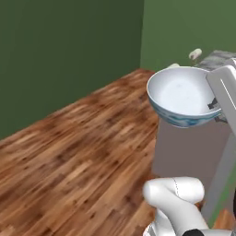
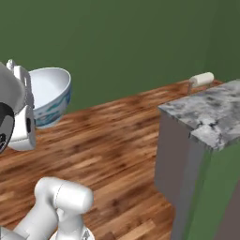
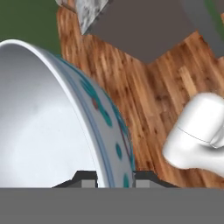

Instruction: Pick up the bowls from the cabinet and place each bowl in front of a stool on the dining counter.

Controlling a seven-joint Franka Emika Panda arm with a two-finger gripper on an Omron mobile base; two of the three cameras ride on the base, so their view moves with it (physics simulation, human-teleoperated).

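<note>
While claw [image 3: 114, 183] pinches bowl [image 1: 180, 96] rim, open floor [image 1: 78, 152] lies below.

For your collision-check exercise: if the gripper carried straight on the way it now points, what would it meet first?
Shut on the bowl, the gripper seems to point down at the bare wooden floor, short of the grey-sided, marble-topped block. So probably the floor first, though depth is uncertain.

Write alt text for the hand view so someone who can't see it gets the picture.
A white bowl with a blue-green pattern outside is held by its rim in the shut end effector, its wall between the two dark fingertips. Behind it lie a wooden floor and the corner of a grey marble-topped counter.
</note>
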